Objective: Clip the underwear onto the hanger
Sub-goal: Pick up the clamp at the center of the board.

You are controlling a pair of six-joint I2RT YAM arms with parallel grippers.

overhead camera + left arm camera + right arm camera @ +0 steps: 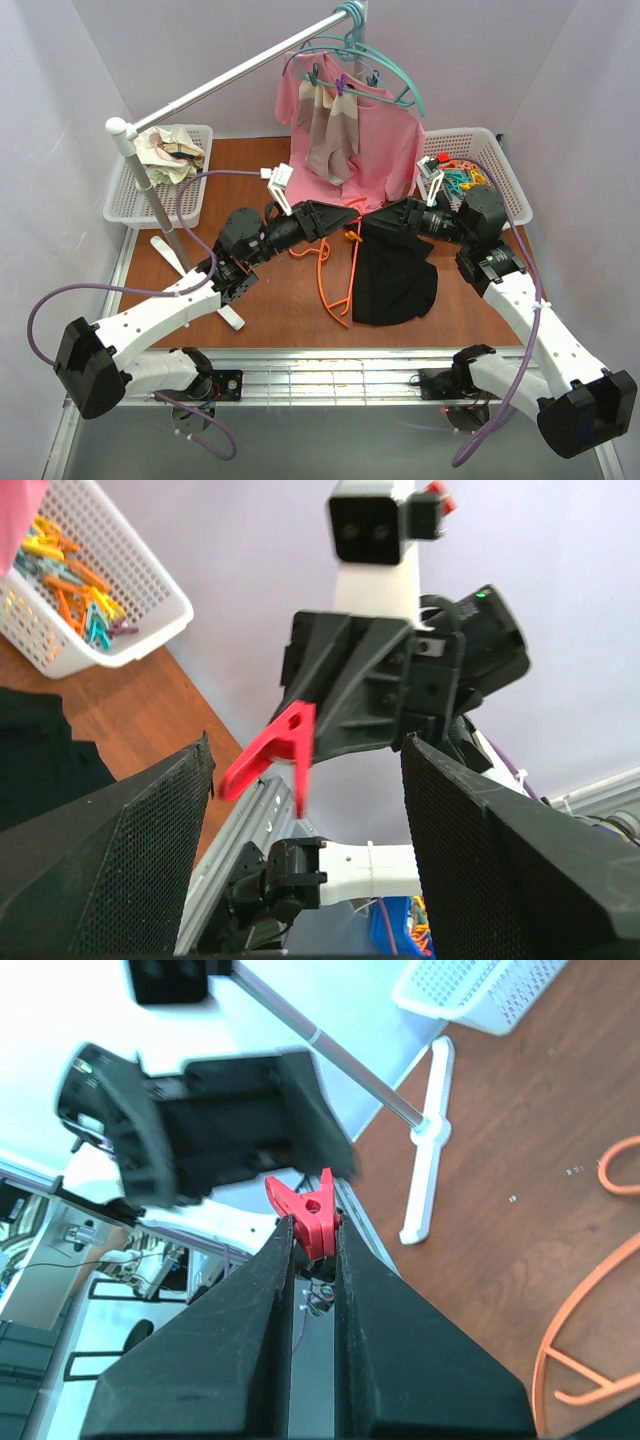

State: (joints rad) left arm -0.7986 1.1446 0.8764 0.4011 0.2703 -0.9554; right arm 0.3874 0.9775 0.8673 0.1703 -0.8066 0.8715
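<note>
Fingers on the right arm (pixel 230 1360) are pinched tight on a red clip (pixel 312 1218), its nose poking out past the tips. And across from them the left arm's fingers (pixel 110 870) stand wide apart, nothing between them. From the left wrist you see that clip framed in the gap, touching neither finger. From above, both arms meet nose to nose over the middle of the brown surface (pixel 270 305), tips close together and lifted off it.

Down below, the orange hanger (pixel 323 275) lies flat on the surface, hook toward the left arm. The black underwear (pixel 395 280) is spread just to its right, its left edge against the hanger's frame. An orange clip is already on the frame at the underwear's upper left edge.

At the back, a pink shirt (pixel 365 150) hangs from a teal hanger (pixel 385 70) on the rail. A white basket (pixel 505 165) of coloured clips sits far right, and another basket (pixel 125 205) with crumpled cloth sits far left.
</note>
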